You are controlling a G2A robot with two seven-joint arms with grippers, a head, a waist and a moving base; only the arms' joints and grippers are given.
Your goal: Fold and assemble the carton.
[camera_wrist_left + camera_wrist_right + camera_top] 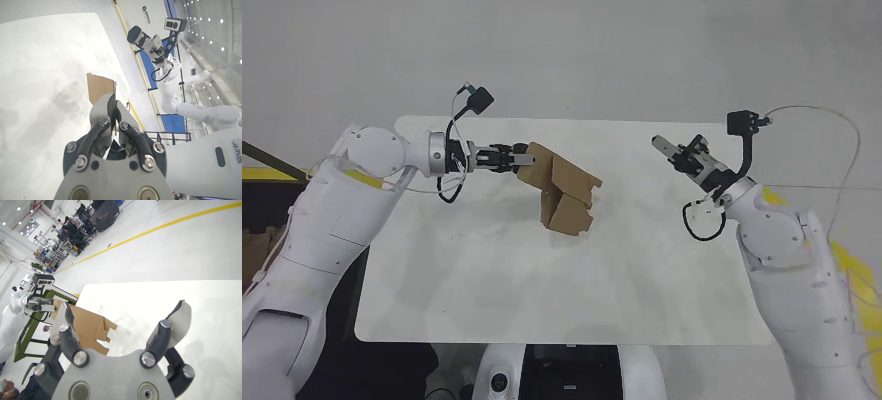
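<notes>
Carton [564, 192], brown cardboard, part-folded, just left of centre in the top view over the white tabletop [542, 300]; lifted. Pinched at its upper-left flap by left gripper [527, 157], fingers [100, 106] clamped on the cardboard edge. Right gripper [670, 149] at upper right, well apart from it, fingers [181, 315] spread wide. Yellow floor line [151, 230] beyond the tabletop.

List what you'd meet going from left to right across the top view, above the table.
left gripper, shut on the carton's edge → carton → right gripper, open and apart from the carton
</notes>
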